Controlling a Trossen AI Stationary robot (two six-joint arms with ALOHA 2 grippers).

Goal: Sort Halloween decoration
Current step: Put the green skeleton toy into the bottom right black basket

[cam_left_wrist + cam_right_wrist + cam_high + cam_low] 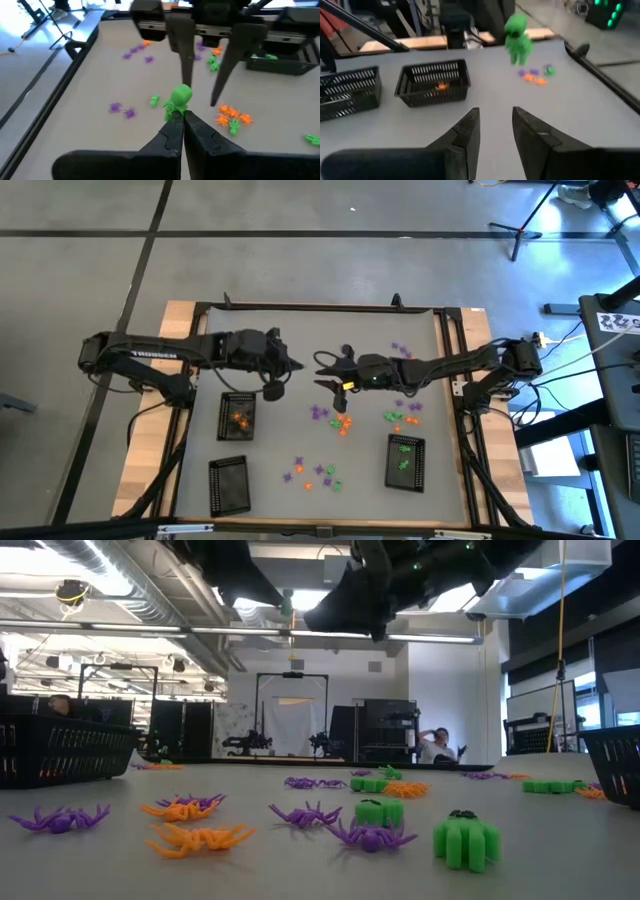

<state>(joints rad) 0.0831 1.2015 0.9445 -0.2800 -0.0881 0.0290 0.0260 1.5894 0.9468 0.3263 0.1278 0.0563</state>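
Now we hold | left gripper clamped on green trinket, lifted above table | right gripper faces it, fingers apart, empty, just beside | green-filled tray lies beyond right gripper, so right arm is nearer.

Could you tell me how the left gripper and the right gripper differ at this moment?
The left gripper is shut on a green trinket, while the right gripper is open and holds nothing. In the high view, the left gripper is up and to the right of the tray with orange pieces; the right gripper is over the table's middle, near loose trinkets. Both are dark, two-fingered and raised off the table.
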